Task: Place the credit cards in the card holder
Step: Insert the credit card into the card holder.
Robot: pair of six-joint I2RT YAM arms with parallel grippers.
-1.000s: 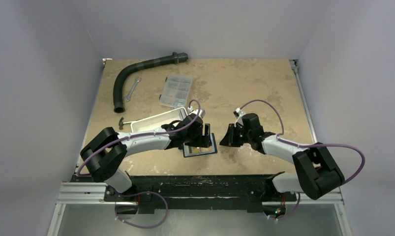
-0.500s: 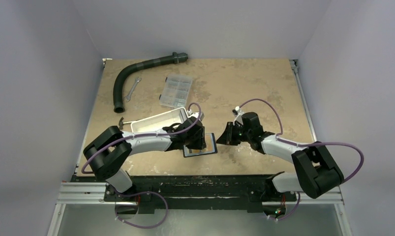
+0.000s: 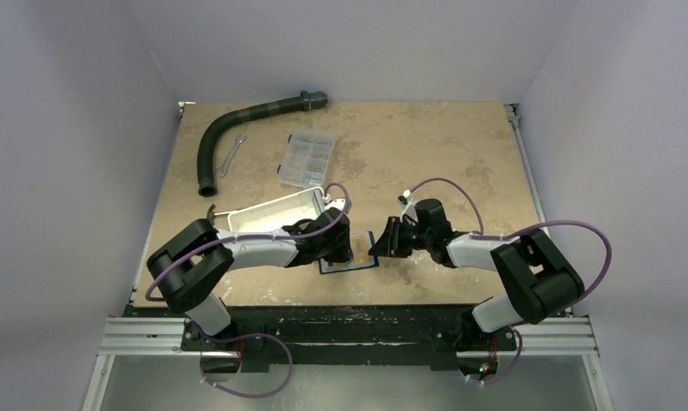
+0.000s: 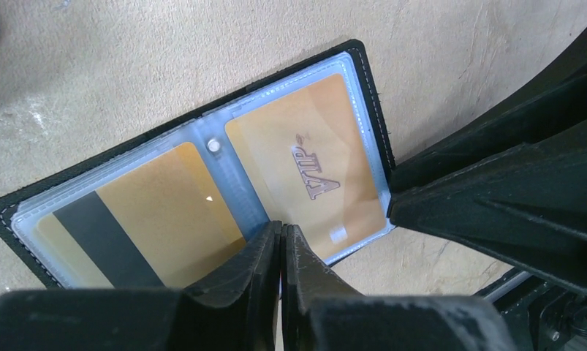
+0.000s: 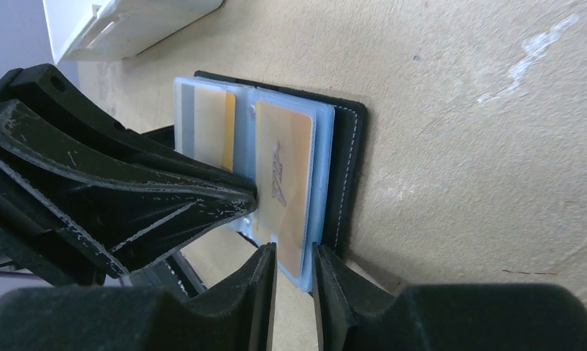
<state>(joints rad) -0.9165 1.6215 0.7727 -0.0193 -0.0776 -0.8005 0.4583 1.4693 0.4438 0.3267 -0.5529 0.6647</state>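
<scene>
My left gripper [image 4: 281,235] is pinched shut at the open card holder's [image 4: 235,183] fold, while my right gripper [image 5: 294,257] stands barely parted at its orange credit card [image 4: 312,146] end.

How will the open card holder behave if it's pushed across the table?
The card holder lies open and flat, so it would probably slide rather than tip. Its clear sleeves look thin; they may lift or bend before the rest moves. The orange cards inside probably stiffen each half.
</scene>
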